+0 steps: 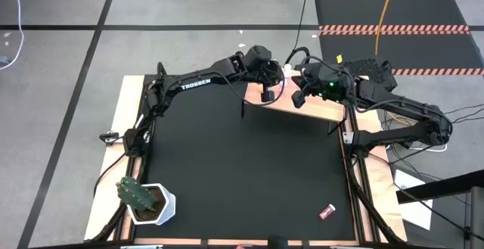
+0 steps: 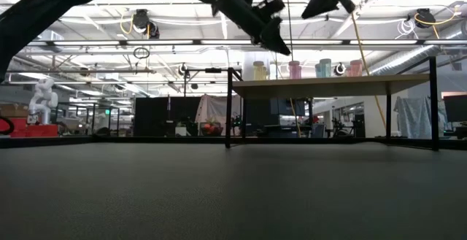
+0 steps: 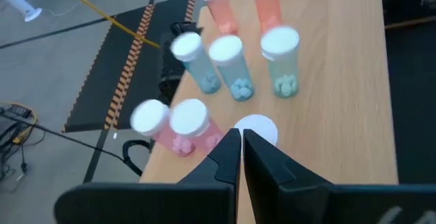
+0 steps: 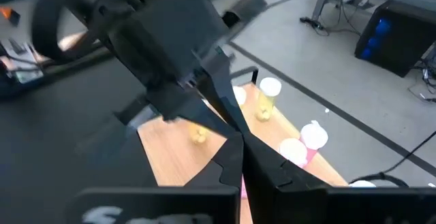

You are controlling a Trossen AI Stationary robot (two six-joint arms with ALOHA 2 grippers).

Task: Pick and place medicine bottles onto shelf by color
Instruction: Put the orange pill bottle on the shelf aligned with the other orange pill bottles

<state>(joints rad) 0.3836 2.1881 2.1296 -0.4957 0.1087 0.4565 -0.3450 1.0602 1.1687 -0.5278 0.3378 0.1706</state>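
The shelf (image 1: 318, 107) stands at the table's far edge, a light wooden board on thin black legs. On it stand several white-capped medicine bottles: pink (image 3: 182, 125), teal (image 3: 231, 67) and red (image 3: 266, 6) in the left wrist view, yellow (image 4: 267, 96) in the right wrist view. Another white cap (image 3: 259, 127) shows just past my left gripper's tips. My left gripper (image 3: 242, 141) hangs shut above the shelf's left part, clear of the bottle tops (image 2: 259, 70). My right gripper (image 4: 238, 149) is shut and empty, raised over the shelf's right part. One red bottle (image 1: 327, 212) lies on its side near the table's front right.
A green cactus in a white pot (image 1: 144, 200) stands at the front left corner. The black tabletop (image 1: 242, 173) between the shelf and the front edge is open room. The two arms are close together over the shelf, and the left arm fills much of the right wrist view.
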